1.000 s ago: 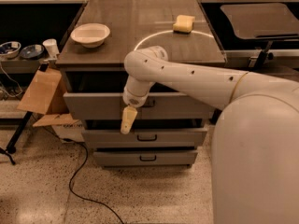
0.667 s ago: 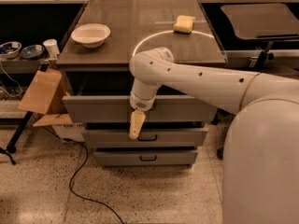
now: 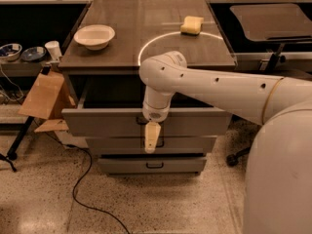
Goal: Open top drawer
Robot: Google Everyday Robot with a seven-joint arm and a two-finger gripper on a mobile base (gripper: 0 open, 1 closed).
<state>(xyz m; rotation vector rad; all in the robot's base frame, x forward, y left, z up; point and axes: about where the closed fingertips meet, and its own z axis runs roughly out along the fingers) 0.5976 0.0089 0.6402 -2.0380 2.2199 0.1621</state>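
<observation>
Smooth plastic pincer (image 3: 151,139) hangs before matt grey top drawer (image 3: 102,123).

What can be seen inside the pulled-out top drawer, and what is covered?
Inside the top drawer only a grey inner wall and shadow show. The robot arm covers its middle; the cabinet top hides the back. The gripper hangs before the drawer front.

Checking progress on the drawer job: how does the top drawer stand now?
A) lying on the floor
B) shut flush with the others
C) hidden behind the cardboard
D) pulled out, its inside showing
D: the top drawer stands forward of the drawer below, a dark opening showing behind its front, and the gripper hangs before that front at centre.
</observation>
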